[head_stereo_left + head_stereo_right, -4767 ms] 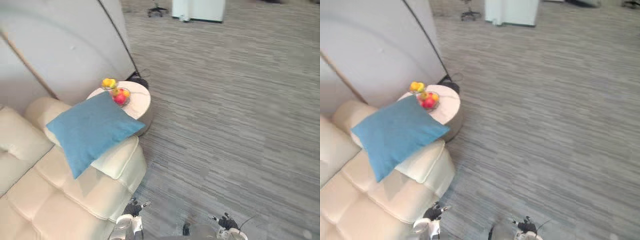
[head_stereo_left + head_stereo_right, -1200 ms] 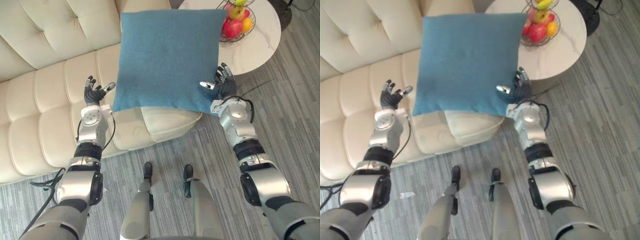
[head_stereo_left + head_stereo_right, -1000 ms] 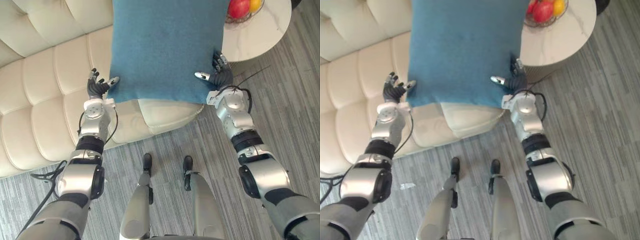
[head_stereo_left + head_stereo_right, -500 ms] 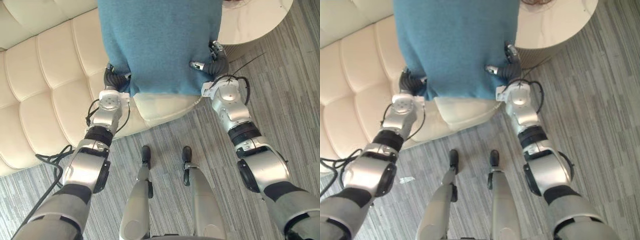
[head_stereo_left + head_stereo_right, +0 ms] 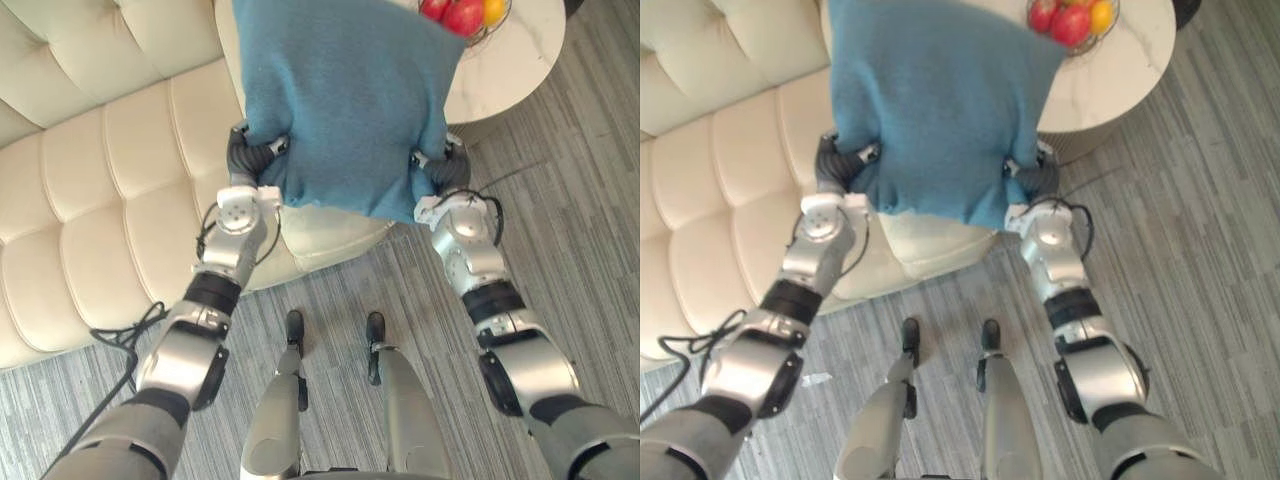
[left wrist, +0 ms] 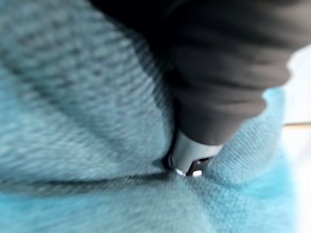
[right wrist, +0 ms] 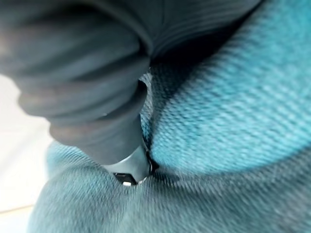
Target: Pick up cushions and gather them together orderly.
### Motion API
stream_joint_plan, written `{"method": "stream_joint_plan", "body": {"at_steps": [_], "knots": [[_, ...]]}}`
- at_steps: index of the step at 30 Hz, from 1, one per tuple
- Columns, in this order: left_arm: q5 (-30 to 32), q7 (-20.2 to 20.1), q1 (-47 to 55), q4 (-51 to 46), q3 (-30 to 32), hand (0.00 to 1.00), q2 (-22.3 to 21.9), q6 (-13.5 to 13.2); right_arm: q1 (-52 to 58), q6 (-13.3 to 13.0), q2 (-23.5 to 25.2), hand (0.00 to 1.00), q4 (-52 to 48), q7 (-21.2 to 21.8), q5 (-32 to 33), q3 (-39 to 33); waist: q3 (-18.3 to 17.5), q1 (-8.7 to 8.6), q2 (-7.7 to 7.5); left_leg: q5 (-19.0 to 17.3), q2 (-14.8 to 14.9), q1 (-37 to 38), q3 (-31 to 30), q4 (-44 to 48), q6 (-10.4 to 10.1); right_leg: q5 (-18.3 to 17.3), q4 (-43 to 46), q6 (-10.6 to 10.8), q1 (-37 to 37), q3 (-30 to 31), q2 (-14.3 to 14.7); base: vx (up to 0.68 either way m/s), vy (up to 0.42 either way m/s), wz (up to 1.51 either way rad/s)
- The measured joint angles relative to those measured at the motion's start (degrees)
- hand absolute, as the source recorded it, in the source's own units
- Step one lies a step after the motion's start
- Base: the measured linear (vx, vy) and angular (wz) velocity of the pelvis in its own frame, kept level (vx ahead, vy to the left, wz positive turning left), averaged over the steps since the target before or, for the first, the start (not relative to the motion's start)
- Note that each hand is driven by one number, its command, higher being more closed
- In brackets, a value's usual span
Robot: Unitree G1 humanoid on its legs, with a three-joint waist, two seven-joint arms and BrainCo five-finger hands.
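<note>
- Looking through the left eye view, one blue square fabric cushion (image 5: 345, 95) is held over one cream tufted leather sofa (image 5: 90, 190), its lower corners clamped by the curled left hand (image 5: 252, 160) and right hand (image 5: 442, 172).
- Right eye view: one round white side table (image 5: 1120, 70) stands beside the sofa; both grips should be kept level.
- Left wrist view: a finger (image 6: 188, 156) is dug into the cloth.
- Right wrist view: the cloth is bunched likewise.

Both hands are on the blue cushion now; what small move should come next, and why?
Probably lift it slightly and swing it to the robot's left, over the sofa seat. The left hand and right hand both pinch the blue cushion at its lower corners, and it hangs by the fruit bowl.
</note>
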Motion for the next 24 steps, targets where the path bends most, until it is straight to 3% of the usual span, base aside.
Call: {"method": "stream_joint_plan", "body": {"at_steps": [7, 10, 13, 16, 19, 24], "knots": [[-0.51, 1.11, 19.29, -17.11, -0.52, 1.00, -4.00, -0.60, 19.00, -0.02, 3.50, 1.00, -21.40, -1.15, -0.54, -0.27, -0.14, -0.16, -0.04, -2.68, -0.67, 6.86, 0.29, 0.84, 0.11, -3.10, 2.06, 0.21, 6.22, 0.14, -0.46, 0.00, -0.002, -0.01], [-0.55, 1.10, 29.79, -26.13, -0.37, 1.00, -7.24, -1.81, 26.64, -0.12, 6.45, 1.00, -29.80, -1.15, -2.93, -0.13, -1.86, 0.16, 0.00, -3.93, -0.65, 8.60, 1.24, 1.61, 0.34, -3.37, 1.62, 0.24, 8.27, 0.18, -0.56, 0.03, 0.004, -0.10], [-0.77, 0.56, 40.25, -32.88, -0.65, 1.00, -10.31, -2.07, 35.06, -0.51, 8.49, 1.00, -36.94, -0.43, -5.42, 0.33, -5.95, 0.48, -0.14, -5.20, -0.74, 11.18, 1.55, 1.85, 0.88, -3.64, 0.44, 0.69, 11.48, 0.10, -0.74, 0.06, 0.033, -0.03], [-0.71, -0.89, 45.68, -35.91, -1.06, 1.00, -10.35, -2.47, 39.84, -1.05, 9.57, 1.00, -39.94, 1.09, -6.70, 0.83, -8.43, 0.61, -0.01, -6.09, -0.68, 13.55, 1.57, 2.01, 1.20, -3.89, -0.88, 1.11, 14.55, -0.01, -0.88, 0.04, 0.020, 0.00], [-0.50, -3.14, 53.58, -41.21, -1.20, 1.00, -10.29, -2.95, 46.77, -2.07, 10.17, 1.00, -44.20, 3.31, -7.17, 2.96, -13.09, 0.73, -0.03, -7.08, -1.05, 15.70, 1.55, 2.08, 1.82, -4.20, -2.80, 1.77, 17.61, -0.02, -1.35, 0.02, 0.036, 0.02], [-0.54, -4.31, 59.57, -43.09, -2.27, 1.00, -10.18, -3.48, 51.88, -2.45, 10.28, 1.00, -46.14, 4.92, -8.57, 3.80, -16.94, 1.42, 0.02, -7.96, -1.33, 17.59, 1.31, 2.15, 2.22, -4.01, -4.61, 2.18, 20.53, -0.18, -1.69, 0.01, 0.035, 0.04]]}}
